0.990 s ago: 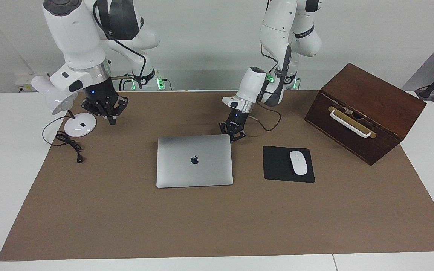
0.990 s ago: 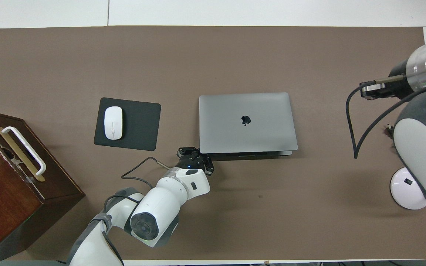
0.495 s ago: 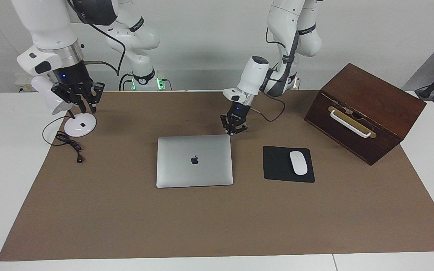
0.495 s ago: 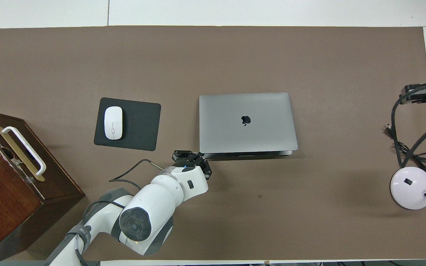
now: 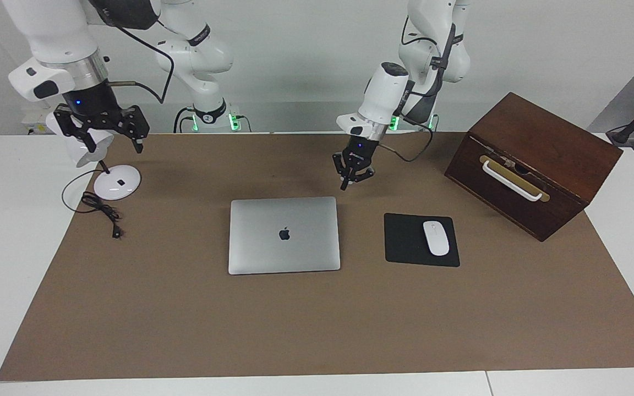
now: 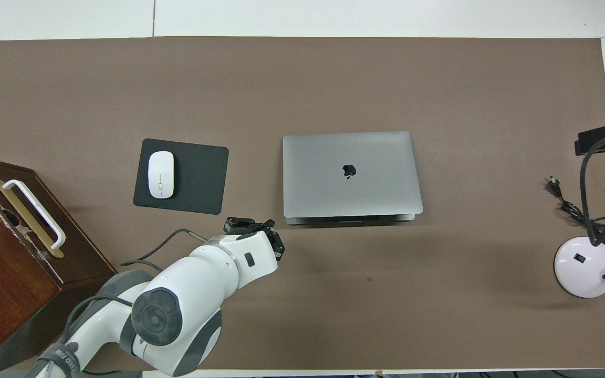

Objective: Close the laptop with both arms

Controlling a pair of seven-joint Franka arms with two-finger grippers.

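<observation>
Laptop (image 5: pixel 284 235) sits mid-mat; mouse (image 5: pixel 436 237) on its pad (image 5: pixel 405 242) beside it toward the left arm's end, wooden box (image 5: pixel 531 159) at that corner, lamp (image 5: pixel 114 184) at the right arm's corner.

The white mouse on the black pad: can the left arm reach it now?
Probably yes. The left pincer hangs shut over bare mat beside the laptop; nothing stands between it and the mouse.

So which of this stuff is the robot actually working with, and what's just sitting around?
Part of the job:
laptop, lid down flat
left gripper, shut, above the mat near the laptop's corner
right gripper, open, up over the lamp

Just lying about:
mouse pad with white mouse
wooden box
desk lamp
</observation>
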